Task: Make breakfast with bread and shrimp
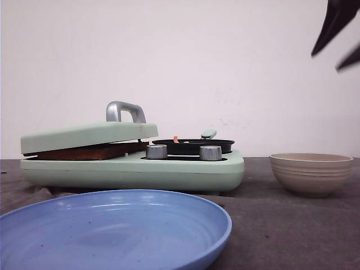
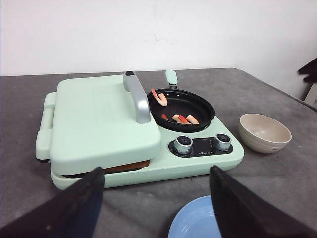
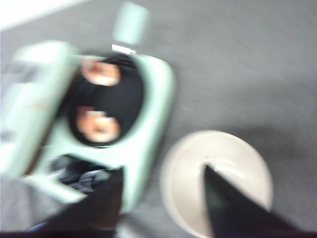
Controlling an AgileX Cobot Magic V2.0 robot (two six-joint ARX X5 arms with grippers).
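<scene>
Fingers wide, both arms, nothing held: left fingers [image 2: 74, 208], right fingers [image 3: 233, 208]. Knob-panel [image 2: 202, 146] lettering unreadable.

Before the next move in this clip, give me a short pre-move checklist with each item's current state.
1. Bread under the press lid: ok, the lid rests on it.
2. Shrimp in the black pan: ok.
3. Left gripper free: ok, jaws apart, nothing between them.
4. Right gripper free: ok, jaws apart above the beige bowl.
5. Blue plate ready: ok, nothing on it.
6. Knob settings: cannot tell.
</scene>
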